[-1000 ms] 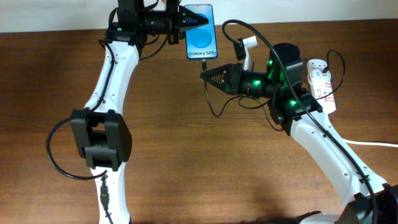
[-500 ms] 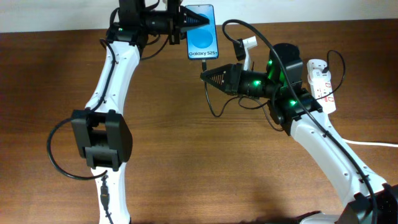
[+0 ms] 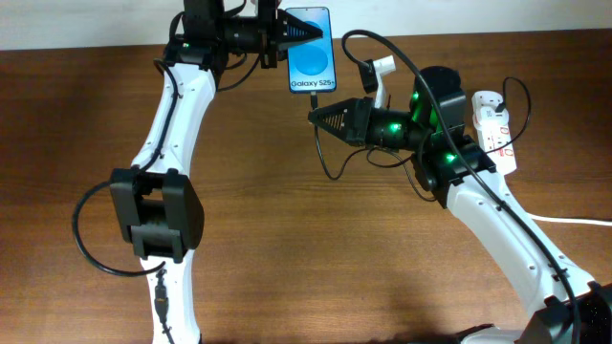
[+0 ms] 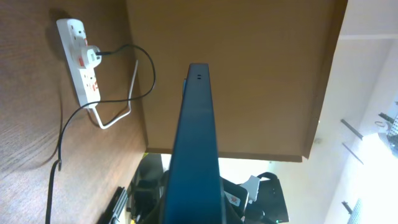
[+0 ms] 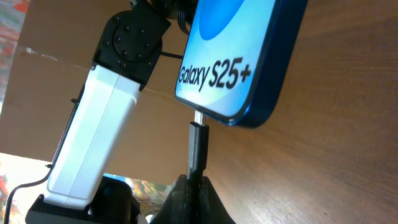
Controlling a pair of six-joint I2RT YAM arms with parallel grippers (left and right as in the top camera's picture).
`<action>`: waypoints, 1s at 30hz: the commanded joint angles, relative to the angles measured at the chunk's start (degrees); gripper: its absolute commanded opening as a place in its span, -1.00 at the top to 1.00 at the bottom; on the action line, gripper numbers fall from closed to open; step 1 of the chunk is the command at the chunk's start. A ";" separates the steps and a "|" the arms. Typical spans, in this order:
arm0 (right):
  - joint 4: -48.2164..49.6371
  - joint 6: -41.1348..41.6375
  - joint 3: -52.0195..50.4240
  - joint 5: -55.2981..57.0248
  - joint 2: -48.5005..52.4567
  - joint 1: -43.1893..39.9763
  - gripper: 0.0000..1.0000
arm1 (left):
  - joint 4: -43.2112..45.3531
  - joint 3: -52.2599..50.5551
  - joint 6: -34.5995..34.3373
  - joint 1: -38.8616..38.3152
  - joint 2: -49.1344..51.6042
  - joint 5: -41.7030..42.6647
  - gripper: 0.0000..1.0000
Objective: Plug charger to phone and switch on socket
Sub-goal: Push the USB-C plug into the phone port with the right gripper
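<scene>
The phone (image 3: 311, 55), blue screen up and reading "Galaxy S25+", hangs well above the table. My left gripper (image 3: 287, 38) is shut on the phone's left side. In the left wrist view the phone (image 4: 198, 143) shows edge-on, rising out of the gripper (image 4: 196, 214). My right gripper (image 3: 313, 116) sits just below the phone, shut on the charger's plug (image 5: 199, 146). The plug's metal tip meets the bottom edge of the phone (image 5: 242, 56). The thin black charger cable (image 3: 330, 162) loops down behind it. The socket (image 3: 492, 129) lies at the right.
The socket (image 4: 79, 59) has a white adapter plugged in, with a black cable (image 4: 68, 124) curling off it and a thick white cord (image 4: 124, 106) alongside. A white fitting (image 3: 381, 69) stands near the right arm. The table's far edge runs just behind the phone.
</scene>
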 commanded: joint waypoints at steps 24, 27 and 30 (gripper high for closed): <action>3.06 1.60 0.13 1.68 0.07 -0.44 0.92 | 0.42 0.44 2.64 -1.62 -2.05 4.13 1.00; 3.02 1.60 0.13 2.03 0.07 -0.44 0.92 | 0.42 0.44 2.64 -1.99 -2.05 4.15 1.00; 3.02 1.60 0.13 2.29 0.07 -0.44 0.92 | 0.42 0.44 2.64 -2.14 -2.05 4.15 1.00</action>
